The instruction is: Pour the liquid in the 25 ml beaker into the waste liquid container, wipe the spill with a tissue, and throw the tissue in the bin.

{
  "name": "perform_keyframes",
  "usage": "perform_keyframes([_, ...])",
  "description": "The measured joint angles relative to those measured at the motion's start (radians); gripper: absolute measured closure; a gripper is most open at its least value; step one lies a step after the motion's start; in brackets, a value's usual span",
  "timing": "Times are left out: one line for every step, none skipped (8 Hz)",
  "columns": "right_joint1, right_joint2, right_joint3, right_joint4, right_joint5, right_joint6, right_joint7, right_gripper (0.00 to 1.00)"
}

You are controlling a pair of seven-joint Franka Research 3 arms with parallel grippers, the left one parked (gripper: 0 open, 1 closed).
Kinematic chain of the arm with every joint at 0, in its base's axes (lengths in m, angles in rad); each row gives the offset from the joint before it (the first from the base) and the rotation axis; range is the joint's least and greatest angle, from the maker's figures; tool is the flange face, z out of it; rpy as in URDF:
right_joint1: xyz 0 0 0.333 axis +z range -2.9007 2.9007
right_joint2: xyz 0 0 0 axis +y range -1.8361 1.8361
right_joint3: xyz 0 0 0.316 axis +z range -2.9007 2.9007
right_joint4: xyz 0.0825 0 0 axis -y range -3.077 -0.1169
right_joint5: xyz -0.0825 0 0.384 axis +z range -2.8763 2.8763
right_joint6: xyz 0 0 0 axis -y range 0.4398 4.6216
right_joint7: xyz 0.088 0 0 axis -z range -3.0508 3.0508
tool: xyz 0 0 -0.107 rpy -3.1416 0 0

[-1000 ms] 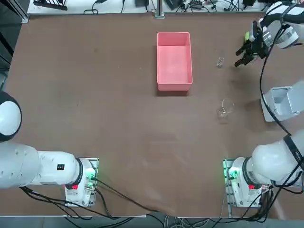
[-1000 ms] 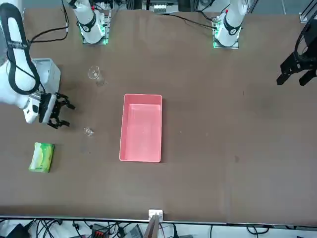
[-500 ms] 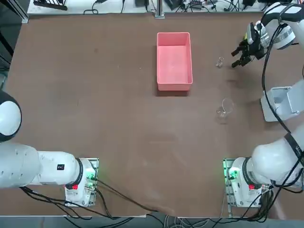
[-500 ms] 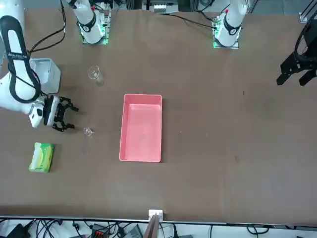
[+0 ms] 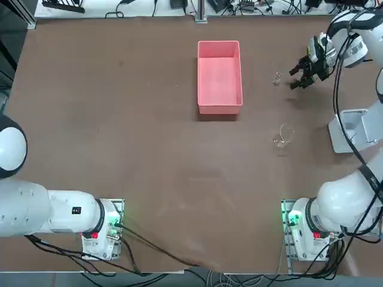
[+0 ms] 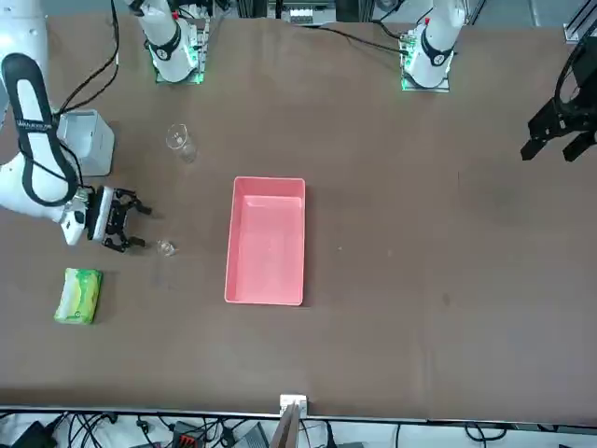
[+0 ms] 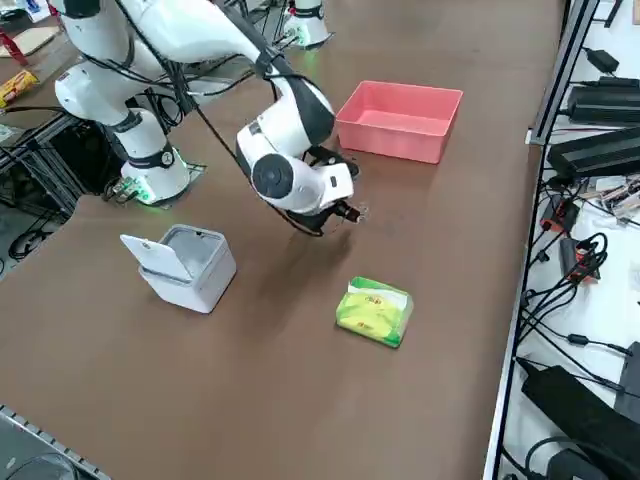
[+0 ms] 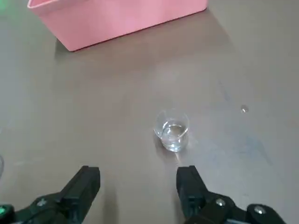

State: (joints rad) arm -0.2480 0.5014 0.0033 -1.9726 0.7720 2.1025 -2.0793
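Our right hand (image 8: 138, 186) is released near the 25 ml beaker (image 8: 172, 130); a careless approach could knock it over.

Robotics lab: brown table (image 5: 119, 119), bench-mounted arms, cable clutter (image 7: 590, 270), glass beakers.

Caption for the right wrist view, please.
Open right gripper short of the upright 25 ml beaker, pink waste liquid container beyond.
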Motion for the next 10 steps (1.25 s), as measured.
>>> perform_keyframes([-0.002, 0.023, 0.0, 0.019, 0.003, 0.0, -0.016, 0.0])
perform_keyframes([-0.002, 0.048, 0.0, 0.043, 0.006, 0.0, -0.032, 0.0])
perform_keyframes([-0.002, 0.072, 0.001, 0.069, 0.012, 0.0, -0.051, 0.0])
perform_keyframes([-0.002, 0.091, 0.004, 0.093, 0.019, -0.001, -0.067, 0.0])
perform_keyframes([-0.002, 0.104, 0.008, 0.106, 0.034, -0.002, -0.085, 0.0])
perform_keyframes([-0.002, 0.113, 0.011, 0.111, 0.052, -0.004, -0.112, 0.0])
perform_keyframes([-0.001, 0.118, 0.014, 0.114, 0.064, -0.008, -0.146, 0.0])
perform_keyframes([-0.001, 0.123, 0.015, 0.117, 0.071, -0.01, -0.172, 0.0])
perform_keyframes([-0.001, 0.125, 0.016, 0.121, 0.072, -0.012, -0.181, 0.0])
perform_keyframes([-0.001, 0.129, 0.016, 0.126, 0.072, -0.013, -0.187, 0.0])
